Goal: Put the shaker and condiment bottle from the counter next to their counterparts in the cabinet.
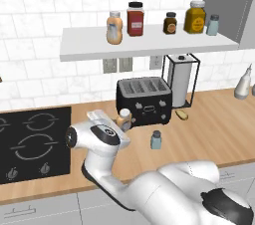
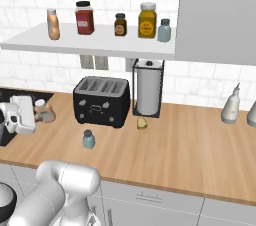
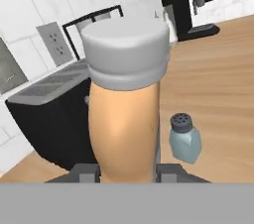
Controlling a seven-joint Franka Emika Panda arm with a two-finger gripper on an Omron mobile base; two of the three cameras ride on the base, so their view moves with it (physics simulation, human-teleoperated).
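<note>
Right now the jaws [image 3: 126,171] are pinched on the condiment bottle [image 3: 125,119], gripping it low on the body; it stands upright between them, pale cap on top. From the base cameras the bottle [image 1: 123,118] sits low over the worktop [image 1: 214,124], by the toaster's left front corner; can't tell whether it has cleared the surface.

Left to right from the jaws in the hand view: toaster [image 3: 49,114] just behind and left of the held bottle, paper towel holder [image 3: 94,25] further back, shaker [image 3: 184,139] just right of the jaws standing on the worktop, well apart from the coffee machine [image 3: 191,7] at far right.

Step in hand, as I read it: bottle grasped, transfer to the cabinet [image 1: 144,45] is next. Shaker comes after.

Next move calls for a straight lift clear of the toaster, then up and back to the shelf, setting down beside the matching bottle [image 1: 114,27] at its left end. Matching shaker [image 1: 212,25] sits at the shelf's right end, past the red jar [image 1: 135,19].
</note>
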